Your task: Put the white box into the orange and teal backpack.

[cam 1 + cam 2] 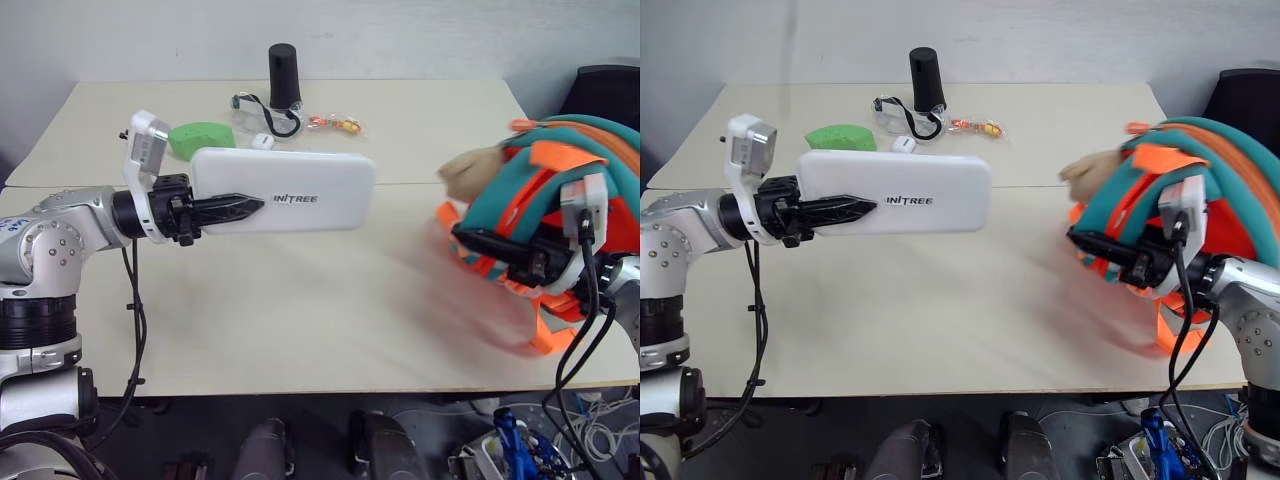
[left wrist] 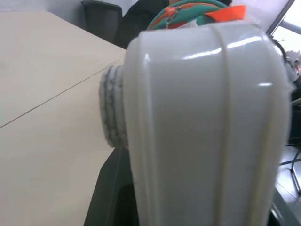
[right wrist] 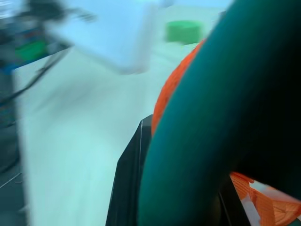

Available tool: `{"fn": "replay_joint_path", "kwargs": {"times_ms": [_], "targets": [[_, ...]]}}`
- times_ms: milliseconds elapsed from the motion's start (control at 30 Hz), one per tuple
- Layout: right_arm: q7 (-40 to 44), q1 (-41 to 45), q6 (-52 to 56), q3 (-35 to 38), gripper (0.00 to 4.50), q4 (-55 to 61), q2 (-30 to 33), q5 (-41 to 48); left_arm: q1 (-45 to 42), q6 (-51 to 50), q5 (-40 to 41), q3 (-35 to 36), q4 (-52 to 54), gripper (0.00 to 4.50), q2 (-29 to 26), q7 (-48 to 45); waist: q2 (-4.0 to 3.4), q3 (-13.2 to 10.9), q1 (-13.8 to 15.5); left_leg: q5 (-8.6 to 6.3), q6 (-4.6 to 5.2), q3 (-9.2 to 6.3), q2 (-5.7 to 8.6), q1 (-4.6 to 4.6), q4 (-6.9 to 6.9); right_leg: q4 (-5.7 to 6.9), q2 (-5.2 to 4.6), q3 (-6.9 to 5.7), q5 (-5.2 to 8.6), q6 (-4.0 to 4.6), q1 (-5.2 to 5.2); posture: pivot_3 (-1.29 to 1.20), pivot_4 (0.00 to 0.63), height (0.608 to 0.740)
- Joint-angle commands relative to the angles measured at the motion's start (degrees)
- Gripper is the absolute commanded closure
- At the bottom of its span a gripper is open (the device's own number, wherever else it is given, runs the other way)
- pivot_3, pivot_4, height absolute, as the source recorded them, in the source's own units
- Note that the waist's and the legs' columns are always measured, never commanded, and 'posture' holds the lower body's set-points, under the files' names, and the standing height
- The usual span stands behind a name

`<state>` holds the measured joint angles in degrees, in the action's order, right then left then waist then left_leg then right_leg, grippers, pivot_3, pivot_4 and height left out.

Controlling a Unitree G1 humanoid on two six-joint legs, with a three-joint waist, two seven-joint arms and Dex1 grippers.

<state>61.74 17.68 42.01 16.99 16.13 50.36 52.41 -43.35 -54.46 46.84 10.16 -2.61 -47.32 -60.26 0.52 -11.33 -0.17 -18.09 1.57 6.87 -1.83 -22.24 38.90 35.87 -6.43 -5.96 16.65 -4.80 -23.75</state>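
Note:
My left gripper point(image 1: 255, 201) is shut on one end of the white box point(image 1: 290, 190), a flat white case with dark lettering. It holds the box level in the air over the left half of the table, its long side pointing right. The same box looms close in the left wrist view point(image 2: 202, 132). At the right, the orange and teal backpack point(image 1: 570, 170) is lifted off the table, its tan bear head point(image 1: 470, 175) facing the box. My right gripper point(image 1: 472, 240) is shut on the backpack's teal trim point(image 3: 225, 117). A gap separates box and backpack.
At the back of the pale wooden table point(image 1: 300, 300) stand a black cylinder point(image 1: 284, 75), a green lump point(image 1: 200, 137), clear glasses with a cord point(image 1: 262, 112), a small white pebble-like object point(image 1: 262, 141) and a wrapped orange item point(image 1: 338, 124). A black chair point(image 1: 605, 90) sits behind the backpack.

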Motion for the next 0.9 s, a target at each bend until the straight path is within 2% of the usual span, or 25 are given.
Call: {"fn": "replay_joint_path", "kwargs": {"times_ms": [33, 333, 533, 733, 900], "targets": [[10.76, 2.39, 1.06, -3.59, 4.49, 5.05, 3.59, 3.75, -2.91, 2.14, -0.86, 1.68, -0.7, 3.21, -2.16, -1.46, 0.02, -0.01, 0.04, 0.0, 0.01, 0.0, 0.01, -0.01, 0.0, 0.0, -0.01, 0.0, 0.0, 0.0, 0.0, 0.0, 0.15, 0.74], [24.11, 6.96, 5.97, -5.91, 4.49, 6.34, 8.68, 10.62, -3.19, 2.5, -0.75, 4.9, -1.97, 3.21, -7.06, -3.4, 0.1, -0.1, 0.04, -0.04, 0.01, -0.03, 0.0, -0.08, 0.02, 0.01, -0.08, -0.02, 0.0, 0.0, -0.03, 0.0, 0.15, 0.74], [26.83, 12.26, 14.33, -3.54, 4.49, 1.84, 12.17, 20.22, -4.03, 3.07, -0.45, 6.26, -3.73, 3.21, -10.96, -6.14, 0.18, -0.21, 0.06, -0.04, 0.0, -0.03, -0.03, -0.08, 0.03, -0.02, -0.13, -0.03, 0.01, 0.02, -0.09, 0.0, 0.15, 0.74], [23.25, 9.31, 4.0, -8.6, 4.49, 0.28, 7.25, 5.65, -0.25, 2.29, 1.47, 4.2, 5.66, 3.21, -9.41, -7.33, 0.26, -0.2, 0.21, -0.1, -0.02, -0.06, -0.01, -0.15, 0.07, -0.04, -0.18, -0.03, 0.01, 0.01, -0.09, 0.0, 0.15, 0.74], [23.8, 5.51, 0.79, -8.53, 4.49, 1.09, 6.25, 2.17, 2.5, 3.56, 0.59, 2.14, 10.84, 3.21, -7.94, -6.74, 0.25, -0.23, 0.25, -0.12, 0.02, 0.0, 0.03, -0.2, 0.07, 0.1, -0.12, -0.03, -0.02, -0.03, -0.12, 0.0, 0.15, 0.74]]}}
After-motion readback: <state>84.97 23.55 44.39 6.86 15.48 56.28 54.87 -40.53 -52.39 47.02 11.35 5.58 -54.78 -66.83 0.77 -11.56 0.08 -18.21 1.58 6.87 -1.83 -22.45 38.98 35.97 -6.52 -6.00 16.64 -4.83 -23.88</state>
